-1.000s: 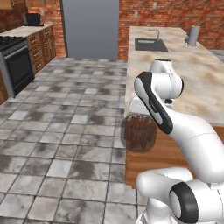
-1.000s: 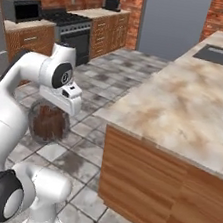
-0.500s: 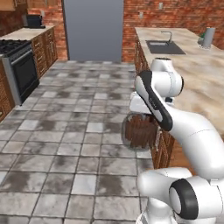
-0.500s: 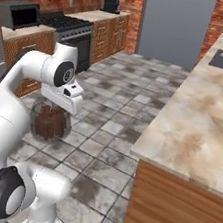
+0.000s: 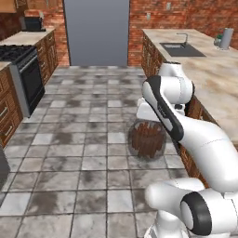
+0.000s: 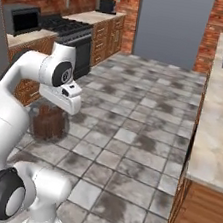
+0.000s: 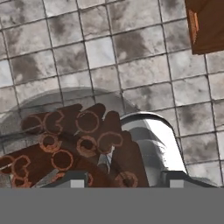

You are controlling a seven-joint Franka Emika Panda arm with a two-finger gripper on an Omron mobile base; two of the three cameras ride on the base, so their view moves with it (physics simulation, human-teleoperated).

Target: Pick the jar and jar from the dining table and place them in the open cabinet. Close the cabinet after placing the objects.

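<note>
Your gripper (image 7: 124,180) hangs over the grey tiled floor (image 5: 83,139), its fingers part-spread around the jar (image 5: 147,140) of upright brown sticks, carried in the air beside the marbled counter (image 5: 218,79); its silver lid (image 7: 153,140) shows.

A grey-and-white mottled tile floor (image 5: 83,139) runs between the units. To the right stands a long marbled counter (image 5: 218,81) on wooden fronts, with a sink (image 5: 181,49) set into its top and a grey cylinder (image 5: 225,38) upright at its far end. A black stove (image 5: 21,74) stands on the floor at left.
</note>
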